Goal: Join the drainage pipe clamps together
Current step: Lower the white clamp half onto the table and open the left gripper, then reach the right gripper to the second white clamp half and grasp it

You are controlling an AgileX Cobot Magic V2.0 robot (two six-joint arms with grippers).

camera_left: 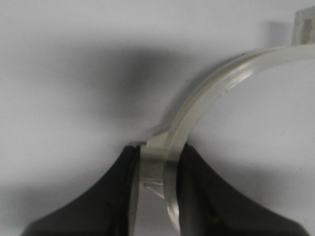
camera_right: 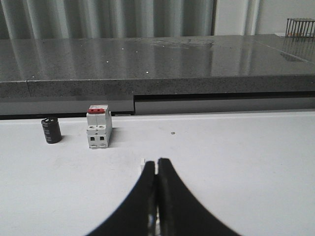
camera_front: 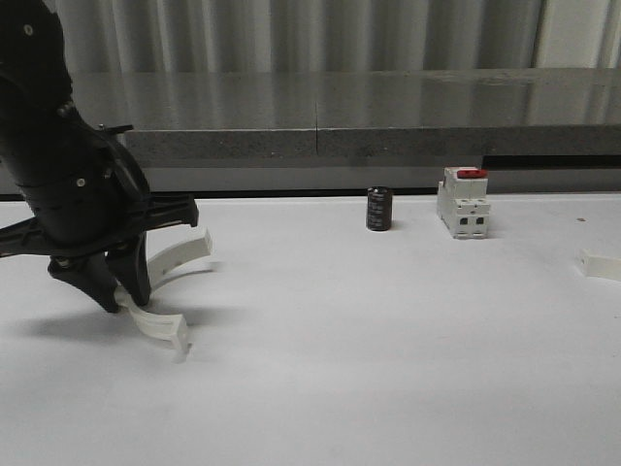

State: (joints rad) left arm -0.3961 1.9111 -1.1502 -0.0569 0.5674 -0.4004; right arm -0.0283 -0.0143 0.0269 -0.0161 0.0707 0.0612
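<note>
Left gripper (camera_front: 114,294): clamped down on a white half-ring clamp (camera_left: 206,93). In the left wrist view both dark fingers (camera_left: 113,196) press on the middle of the arc, one on each side, and the rest of the band curves away from them.

Left arm: big black arm coming down at the left of the front view, fingers pointing down at the table (camera_front: 388,340), with the clamp's free ends sticking out to its right, low over the surface.

Right gripper (camera_right: 157,191): fingers pretty much closed, only a hairline slit between them. A bit of white plastic shows past the tips, but honestly can't tell if it's pinched.

Second clamp piece (camera_front: 602,264): white bit at the far right edge of the table, well apart from the one in the left gripper.

Other stuff: black cylinder (camera_front: 379,209) and white block with a red top (camera_front: 463,203), near each other toward the back of the table.
</note>
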